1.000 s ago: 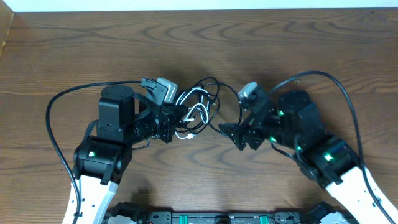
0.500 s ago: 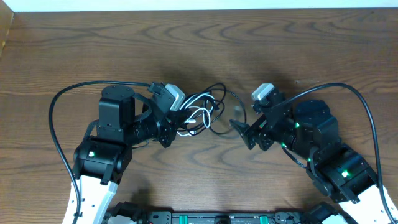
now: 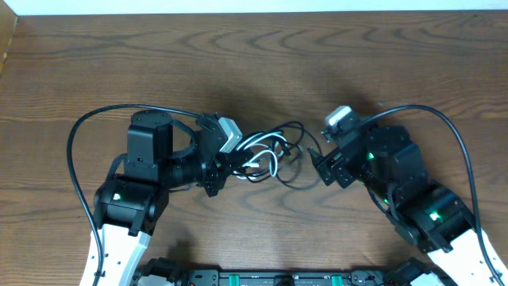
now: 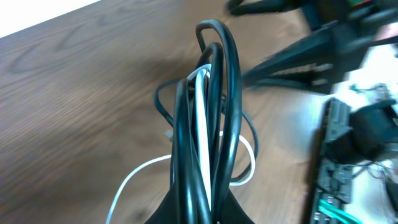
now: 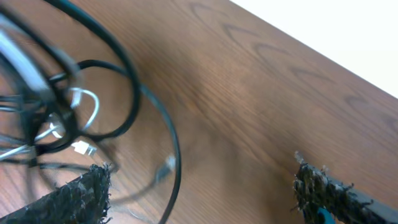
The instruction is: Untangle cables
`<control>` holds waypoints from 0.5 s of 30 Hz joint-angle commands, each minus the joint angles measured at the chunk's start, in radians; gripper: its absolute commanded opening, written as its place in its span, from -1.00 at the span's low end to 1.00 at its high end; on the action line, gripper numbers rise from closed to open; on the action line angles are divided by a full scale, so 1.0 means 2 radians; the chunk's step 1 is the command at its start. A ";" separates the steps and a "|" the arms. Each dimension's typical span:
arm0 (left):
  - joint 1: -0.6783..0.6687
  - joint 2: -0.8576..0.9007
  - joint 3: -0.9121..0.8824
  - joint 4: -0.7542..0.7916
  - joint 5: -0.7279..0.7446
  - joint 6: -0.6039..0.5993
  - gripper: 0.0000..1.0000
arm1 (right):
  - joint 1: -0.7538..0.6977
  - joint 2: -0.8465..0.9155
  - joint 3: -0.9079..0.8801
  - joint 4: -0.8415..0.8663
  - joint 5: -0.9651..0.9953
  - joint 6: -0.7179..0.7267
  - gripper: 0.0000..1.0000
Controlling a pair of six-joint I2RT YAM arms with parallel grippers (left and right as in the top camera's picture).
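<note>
Our left end effector [image 3: 228, 161] pinches the cables [image 3: 266, 152], the black cable [image 4: 229, 87] and the white cable [image 4: 200, 118] bundled together, near the middle of the tabletop [image 3: 254, 56]. Our right end effector [image 3: 319, 161], at 3 o'clock from the bundle, is spread and holds nothing. If it closes on both cords at once, we think the knot can tighten. Both arms bend inward, with the wrists facing each other.

From overhead, the fingertips of the left claw [image 3: 228, 164] show on top of the cables [image 3: 266, 151], whose plug ends are too small to tell apart. The left wrist view cuts the cables at the bottom edge, and the right arm [image 4: 311, 43] behind them is blurred. The right wrist view crops the right claw [image 5: 202, 196] to two finger stubs at the bottom edge, and the cables smear off leftward.
</note>
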 commanded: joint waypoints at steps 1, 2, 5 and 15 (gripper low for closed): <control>0.001 -0.001 0.003 0.003 0.065 0.018 -0.85 | 0.000 0.016 0.006 -0.003 0.026 -0.015 0.85; 0.001 -0.001 0.003 0.003 0.066 0.018 -0.85 | 0.000 0.019 0.006 -0.003 0.029 -0.015 0.85; 0.001 -0.001 0.003 0.003 0.068 0.018 -0.85 | -0.004 0.027 0.006 -0.005 0.028 -0.015 0.84; 0.001 -0.001 0.003 0.016 0.151 0.018 -0.85 | -0.008 0.045 0.006 -0.006 0.032 -0.015 0.82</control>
